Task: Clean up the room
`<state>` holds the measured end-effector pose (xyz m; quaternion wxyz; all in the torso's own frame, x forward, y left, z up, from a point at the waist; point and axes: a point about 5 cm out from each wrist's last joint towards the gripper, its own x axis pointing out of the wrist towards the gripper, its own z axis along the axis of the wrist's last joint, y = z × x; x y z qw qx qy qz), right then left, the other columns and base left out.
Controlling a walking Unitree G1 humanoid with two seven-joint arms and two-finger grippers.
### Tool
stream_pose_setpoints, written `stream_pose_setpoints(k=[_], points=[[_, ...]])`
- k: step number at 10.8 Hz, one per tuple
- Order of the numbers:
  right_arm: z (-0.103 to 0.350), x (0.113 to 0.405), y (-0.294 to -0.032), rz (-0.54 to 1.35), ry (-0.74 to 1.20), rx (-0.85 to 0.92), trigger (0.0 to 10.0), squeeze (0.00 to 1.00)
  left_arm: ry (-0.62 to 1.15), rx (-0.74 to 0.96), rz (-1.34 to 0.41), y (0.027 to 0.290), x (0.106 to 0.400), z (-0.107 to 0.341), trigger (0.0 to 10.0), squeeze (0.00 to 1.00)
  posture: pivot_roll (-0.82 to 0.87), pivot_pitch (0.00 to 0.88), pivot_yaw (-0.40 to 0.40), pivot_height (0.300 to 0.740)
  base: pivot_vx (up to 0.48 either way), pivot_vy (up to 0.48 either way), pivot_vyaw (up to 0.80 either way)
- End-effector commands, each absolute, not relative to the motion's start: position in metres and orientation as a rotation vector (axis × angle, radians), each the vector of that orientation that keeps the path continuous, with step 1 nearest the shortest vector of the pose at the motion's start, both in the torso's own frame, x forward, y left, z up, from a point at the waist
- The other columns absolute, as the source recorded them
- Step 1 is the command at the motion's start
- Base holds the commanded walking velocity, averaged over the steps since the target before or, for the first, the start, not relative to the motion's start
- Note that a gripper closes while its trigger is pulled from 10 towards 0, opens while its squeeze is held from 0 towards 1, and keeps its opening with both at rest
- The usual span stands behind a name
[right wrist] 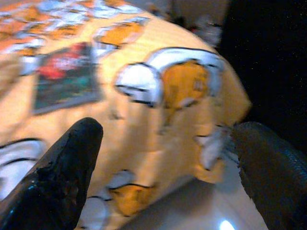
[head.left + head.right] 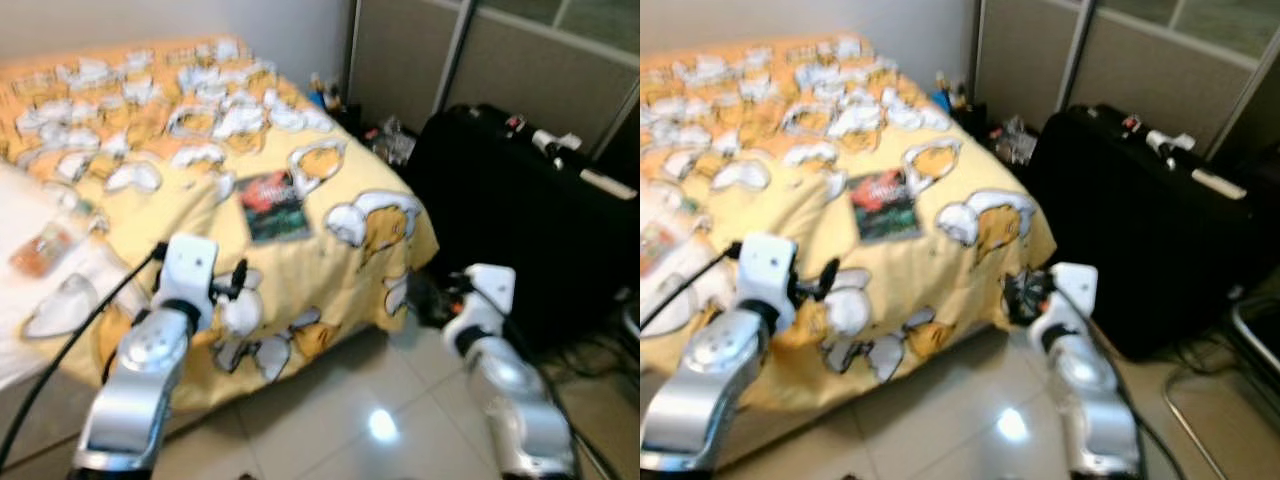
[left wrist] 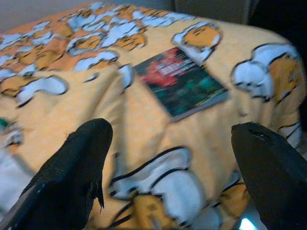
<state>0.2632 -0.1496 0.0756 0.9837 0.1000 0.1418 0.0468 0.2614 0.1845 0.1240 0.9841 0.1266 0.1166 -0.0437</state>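
The left gripper (image 3: 168,167) is held wide apart and empty at the bed's (image 2: 330,280) near edge. The book (image 2: 272,205) lies on the quilt beyond, not yet collected. The right gripper (image 1: 163,167), likewise wide and empty, is poised at the bed's corner.

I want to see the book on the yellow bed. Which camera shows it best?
The left wrist view: the book looks biggest there, lying flat on the bedspread beyond the open left pincer. Both eye views show it smaller. The right wrist view shows it blurred.
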Motion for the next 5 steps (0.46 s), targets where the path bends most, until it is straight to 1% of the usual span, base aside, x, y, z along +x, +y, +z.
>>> stream_pose_setpoints(k=[1,5], points=[[0.0794,0.2665,-0.1554,0.073,0.265,0.183,10.0,0.00,0.232,0.250,-0.097,0.1830,0.2634,0.1257,10.0,0.00,-0.04,0.000,0.001,0.740,0.000,0.322,0.00],[0.0802,0.2693,-0.1552,0.070,0.266,0.191,10.0,0.00,0.239,0.250,-0.088,0.1844,0.2660,0.1263,10.0,0.00,-0.04,0.000,0.005,0.740,0.000,0.327,0.00]])
